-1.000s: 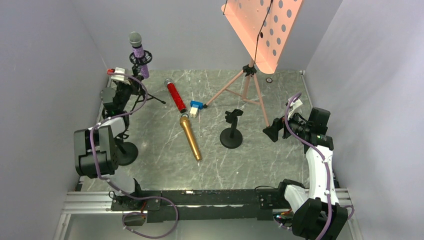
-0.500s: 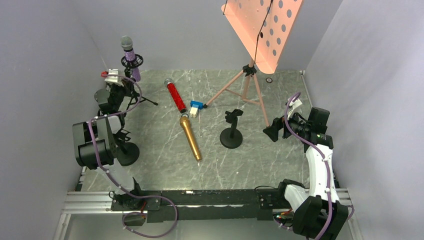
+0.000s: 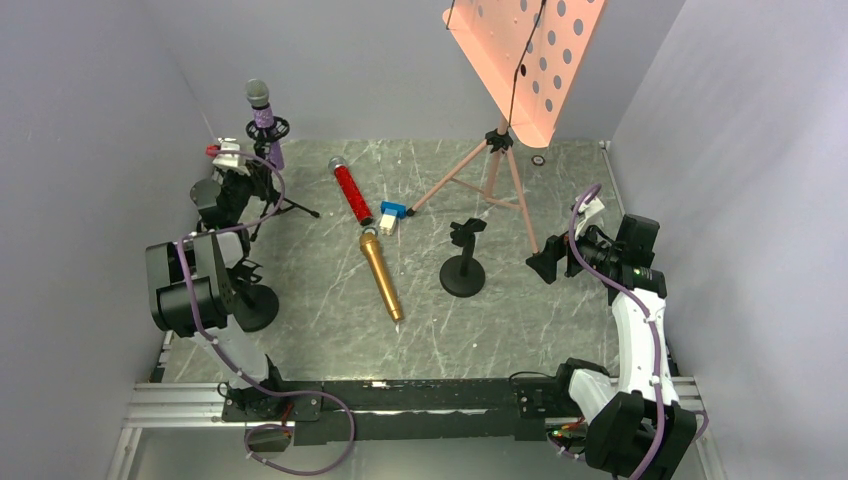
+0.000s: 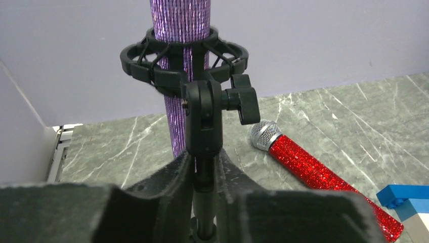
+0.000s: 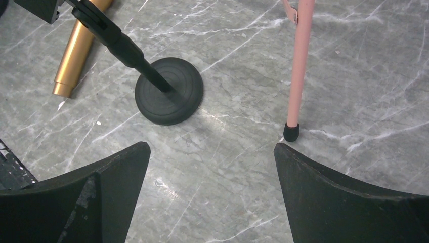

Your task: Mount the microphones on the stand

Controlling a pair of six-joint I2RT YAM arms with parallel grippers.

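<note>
surface [image 3: 320, 340]: grey marble-look, white veins, faint sheen toward 6 o'clock | walls: plain pale lavender-grey, 9 o'clock wall [image 3: 80, 150], 12 o'clock wall [image 3: 380, 70], 3 o'clock wall [image 3: 740, 200] | furniture: pink perforated music stand [image 3: 500, 70] on tripod, 1 o'clock | aluminium rail [image 3: 170, 405] along 6 o'clock edge | light: even, diffuse

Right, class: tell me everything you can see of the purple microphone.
The purple microphone is a glittery purple stick with a silver mesh head. It stands upright, head up, at the far left, its body held through the black ring clip of a tripod stand. The left gripper clamps that stand's post just below the clip.
</note>
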